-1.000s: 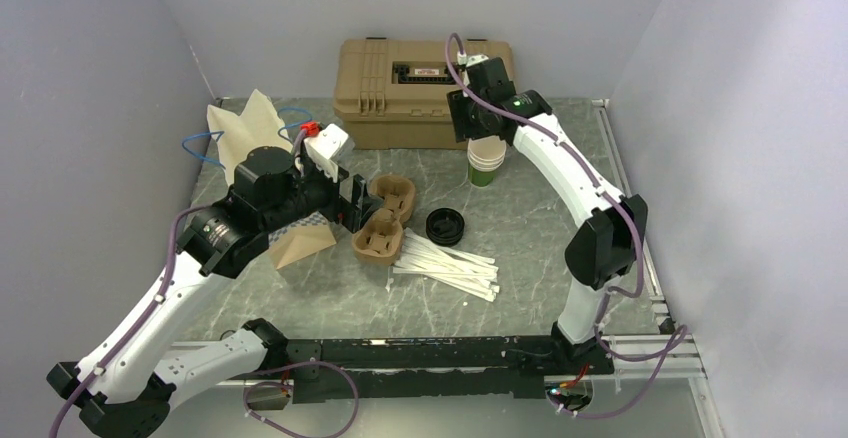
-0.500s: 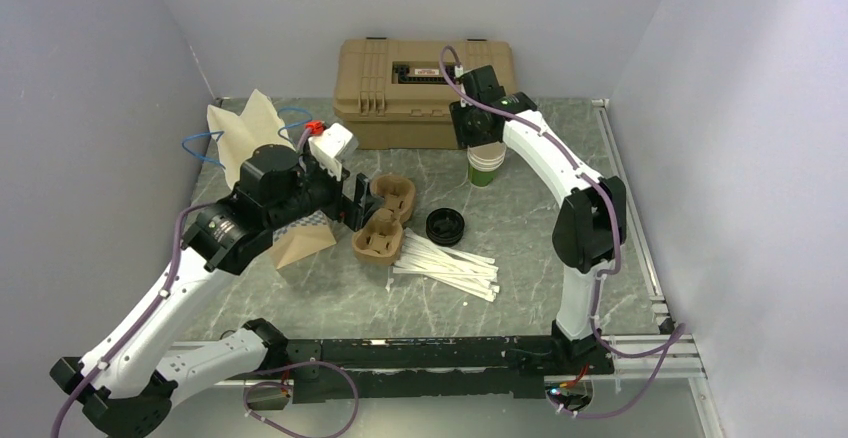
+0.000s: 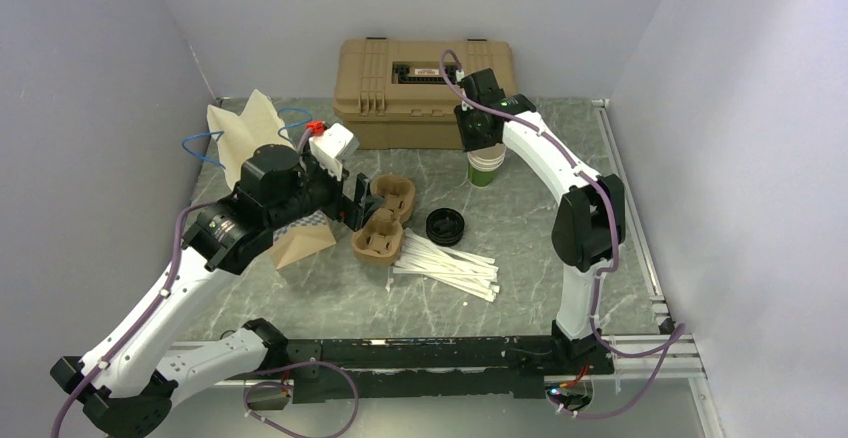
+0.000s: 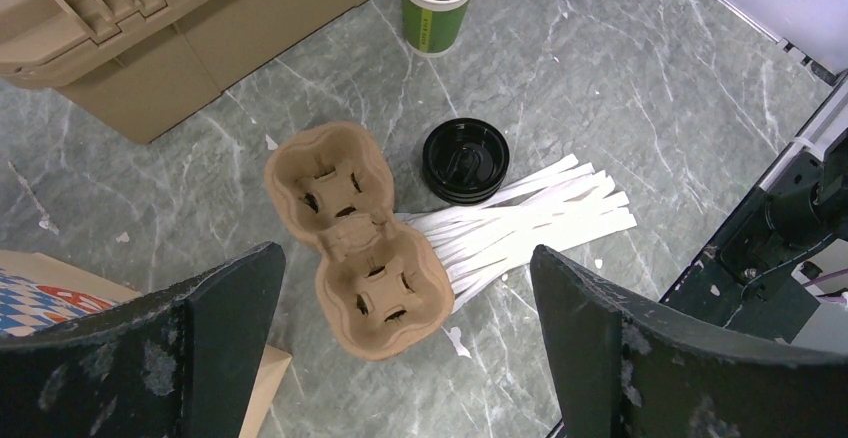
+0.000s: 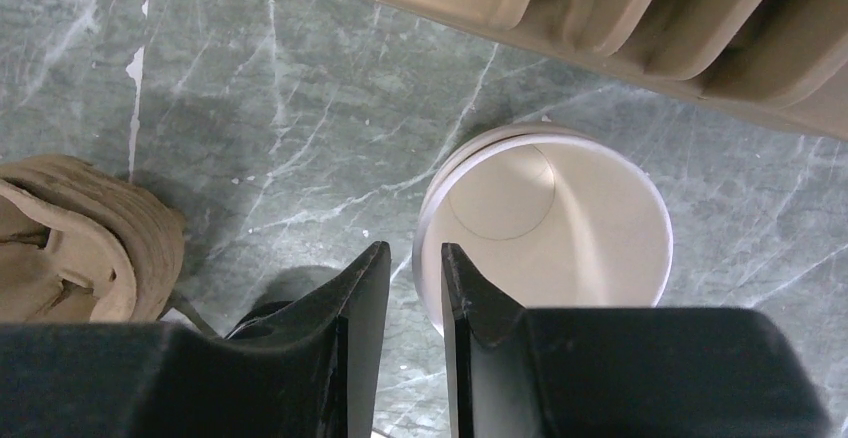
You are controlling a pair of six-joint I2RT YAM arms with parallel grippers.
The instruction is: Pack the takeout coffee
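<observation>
The takeout coffee cup is in view. A green paper cup point(image 3: 486, 170) with a cream inside point(image 5: 560, 228) stands lidless in front of the tan case. My right gripper point(image 5: 412, 250) hangs over its left rim, one finger inside the cup and one outside. The jaws are narrow, and a gap of table still shows between them. My left gripper point(image 4: 405, 253) is wide open above a brown pulp two-cup carrier point(image 4: 355, 238), holding nothing. A loose black lid point(image 4: 465, 161) lies to the right of the carrier.
A tan hard case point(image 3: 420, 88) stands at the back. White paper strips point(image 3: 450, 263) lie fanned beside the carrier point(image 3: 385, 220). A kraft paper bag point(image 3: 300, 243) lies under my left arm, and crumpled brown paper point(image 3: 245, 133) sits at the back left.
My right gripper has come down over the green cup's rim and its jaws have narrowed. The left arm has not moved.
</observation>
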